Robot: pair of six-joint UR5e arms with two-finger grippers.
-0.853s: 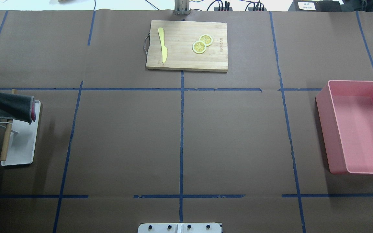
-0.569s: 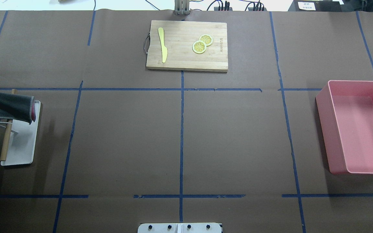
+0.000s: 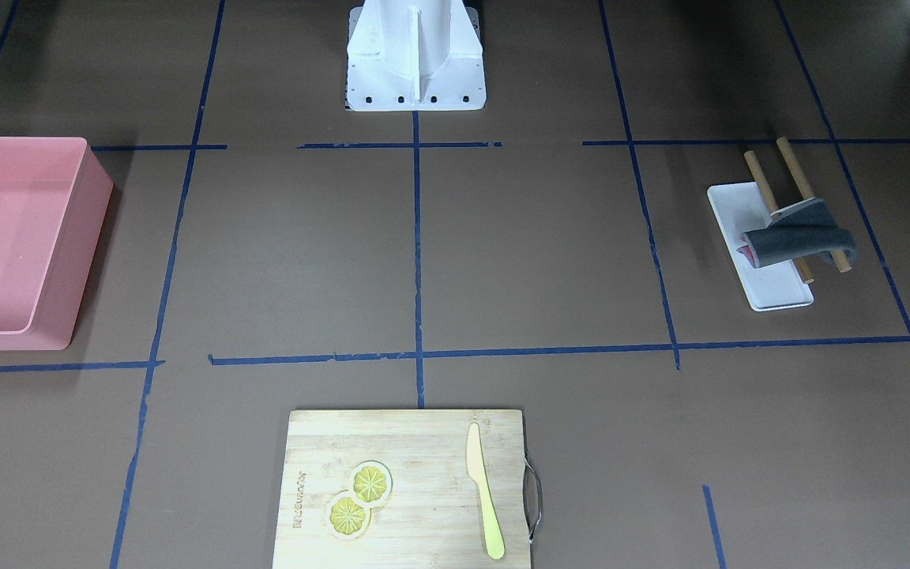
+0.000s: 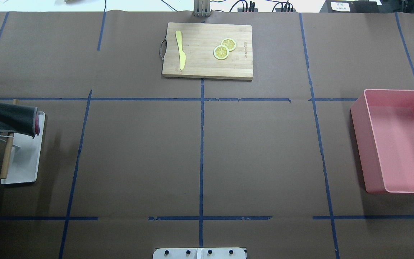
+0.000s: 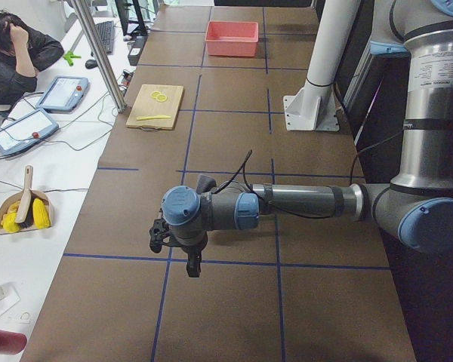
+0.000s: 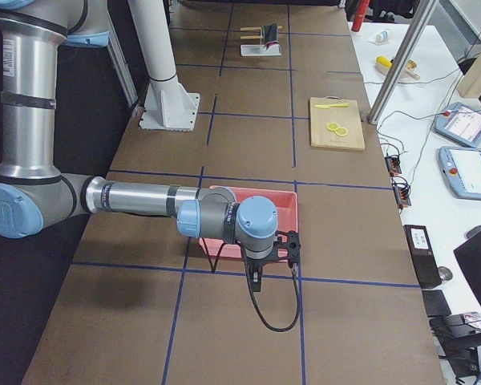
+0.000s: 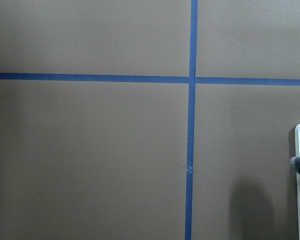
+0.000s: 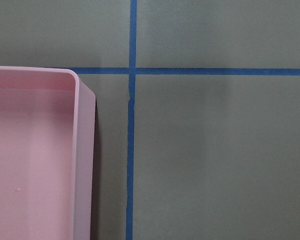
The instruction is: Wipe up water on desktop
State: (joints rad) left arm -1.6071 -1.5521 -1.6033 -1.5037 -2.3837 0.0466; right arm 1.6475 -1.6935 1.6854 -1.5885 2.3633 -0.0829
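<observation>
The brown desktop (image 4: 138, 154) with blue tape lines fills the overhead view; I see no water on it. A dark grey cloth (image 4: 7, 120) hangs over a wooden rack at the far left, and it also shows in the front-facing view (image 3: 799, 237). My left gripper (image 5: 183, 253) shows only in the exterior left view, hovering above the desktop; it is open. My right gripper (image 6: 268, 261) shows only in the exterior right view, near the pink bin (image 6: 252, 204); it is open too.
The rack stands on a white tray (image 4: 23, 162). A pink bin (image 4: 395, 140) sits at the right edge. A bamboo cutting board (image 4: 207, 50) with a yellow knife (image 4: 181, 50) and two lemon slices (image 4: 224, 48) lies at the back centre. The robot base (image 3: 415, 59) stands at the near edge.
</observation>
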